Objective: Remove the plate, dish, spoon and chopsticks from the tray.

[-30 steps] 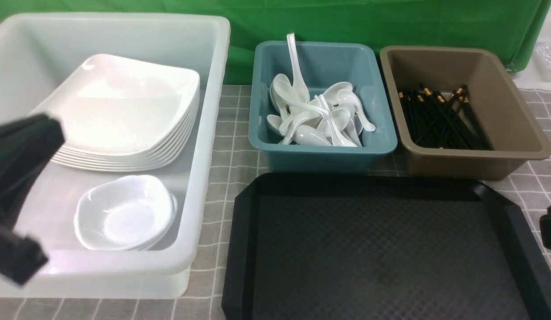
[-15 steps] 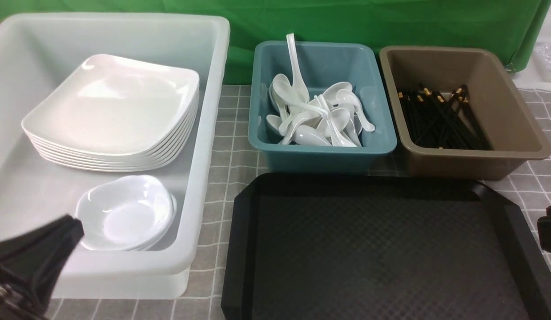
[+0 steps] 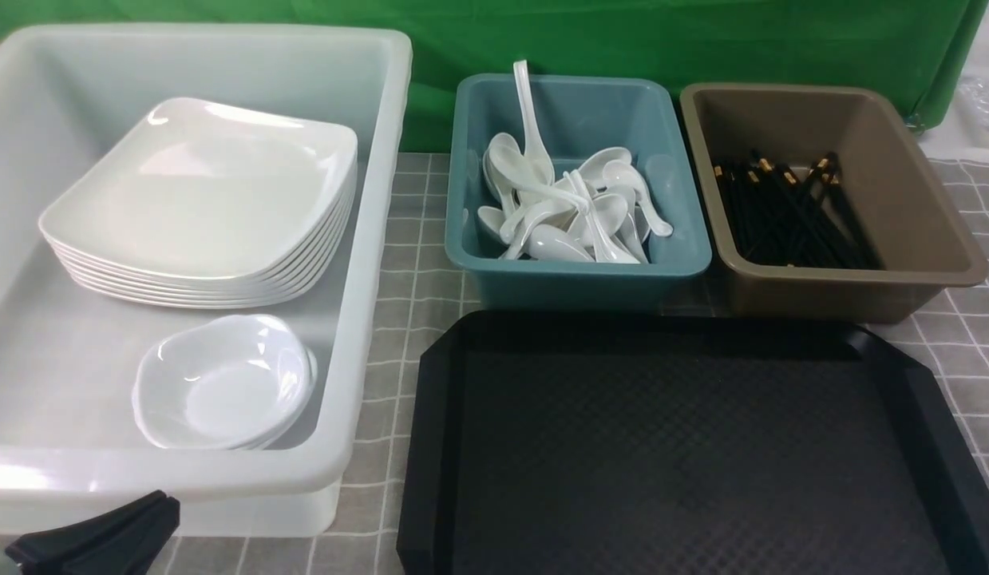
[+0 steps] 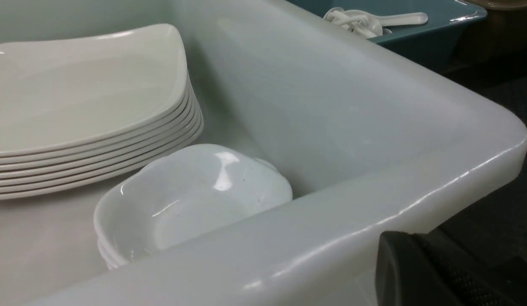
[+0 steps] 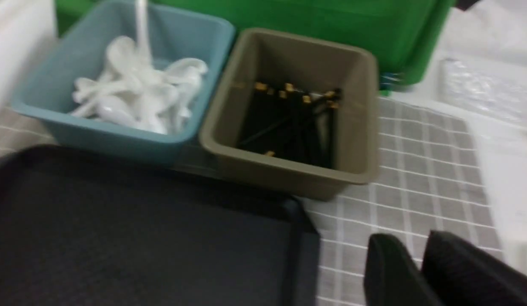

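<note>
The black tray (image 3: 686, 447) lies bare in front of me, also seen in the right wrist view (image 5: 140, 238). White square plates (image 3: 207, 192) are stacked in the white tub (image 3: 366, 263), and small dishes (image 3: 223, 383) are nested beside them (image 4: 191, 199). White spoons (image 3: 566, 208) fill the teal tub (image 3: 578, 275). Black chopsticks (image 3: 789, 216) lie in the brown tub (image 3: 845, 291). My left gripper (image 3: 95, 543) is shut and empty, low outside the white tub's front wall (image 4: 416, 263). My right gripper (image 5: 412, 240) hovers over the checked cloth beside the tray, with a narrow gap between its fingers and nothing in it.
The three tubs stand behind and left of the tray on a grey checked cloth (image 3: 418, 263). A green backdrop (image 3: 622, 40) closes the far side. Clear plastic wrapping (image 5: 488, 89) lies at the far right.
My left gripper has dropped from above the white tub to below its front wall. The right gripper has slipped out of the front view's right edge.
</note>
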Controlling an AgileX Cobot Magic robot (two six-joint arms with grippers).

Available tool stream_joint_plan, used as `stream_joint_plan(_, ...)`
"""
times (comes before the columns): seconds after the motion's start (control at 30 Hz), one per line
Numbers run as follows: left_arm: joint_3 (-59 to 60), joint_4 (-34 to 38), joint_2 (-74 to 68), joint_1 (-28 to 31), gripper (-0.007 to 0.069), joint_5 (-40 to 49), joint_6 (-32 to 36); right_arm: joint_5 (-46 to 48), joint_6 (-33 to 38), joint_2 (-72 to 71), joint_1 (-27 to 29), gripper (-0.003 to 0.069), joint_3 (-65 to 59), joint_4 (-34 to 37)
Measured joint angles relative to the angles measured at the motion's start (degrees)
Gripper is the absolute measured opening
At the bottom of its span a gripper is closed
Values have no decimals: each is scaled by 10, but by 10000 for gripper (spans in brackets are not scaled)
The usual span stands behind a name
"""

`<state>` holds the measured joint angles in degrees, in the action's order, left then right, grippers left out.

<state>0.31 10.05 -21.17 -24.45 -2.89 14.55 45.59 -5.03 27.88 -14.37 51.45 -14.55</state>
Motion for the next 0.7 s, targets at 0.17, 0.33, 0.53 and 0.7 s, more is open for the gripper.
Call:
stream_joint_plan(0.17, 0, 0, 1, 0, 10, 0, 0, -15, -14, -28, 24, 169, -25, -25)
stream_joint_plan(0.33, 0, 0, 1, 0, 10, -1, 0, -68, -64, -47, 76, 181, -77, 13)
stream_joint_plan(0.53, 0, 0, 1, 0, 10, -1, 0, -140, -77, -88, 113, 197, -196, 21)
stream_joint_plan(0.7, 0, 0, 1, 0, 10, -1, 0, -200, -77, -125, 115, 46, -282, 62)
